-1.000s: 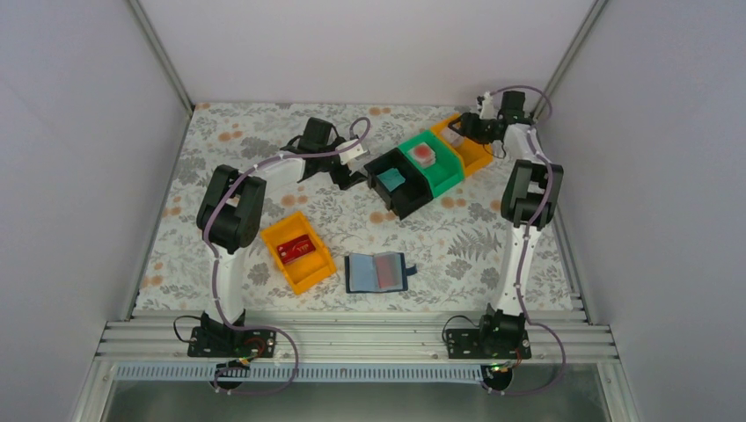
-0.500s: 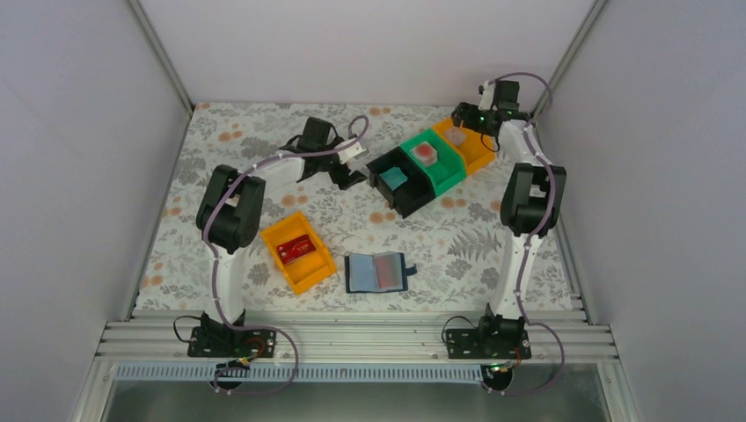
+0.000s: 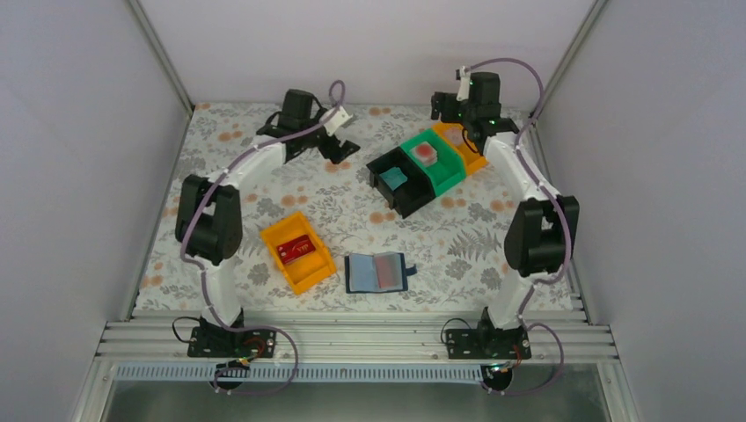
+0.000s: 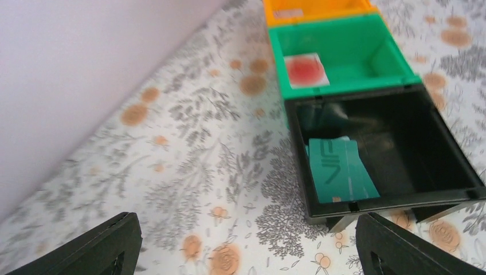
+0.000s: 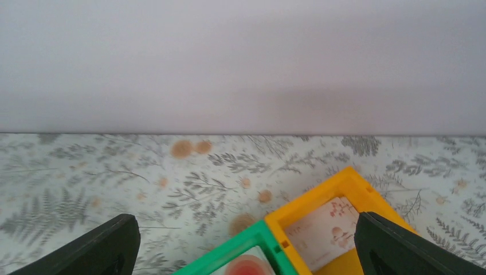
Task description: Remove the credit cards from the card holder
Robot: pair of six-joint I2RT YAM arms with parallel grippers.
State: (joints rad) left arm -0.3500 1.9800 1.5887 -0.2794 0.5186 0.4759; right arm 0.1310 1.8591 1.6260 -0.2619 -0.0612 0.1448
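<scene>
Right gripper (image 5: 243,247): released now, risen above pinkish-white card (image 5: 324,232) in far orange bin (image 5: 345,177).
Left gripper (image 4: 246,247): open, empty, pulled back.
Card holder (image 3: 359,273): one pink card (image 3: 388,272) seems left.

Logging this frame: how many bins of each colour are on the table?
Orange: 2 (near orange bin, far orange bin)
Green: 1 (green bin)
Black: 1 (black bin)
Total: 4
</scene>
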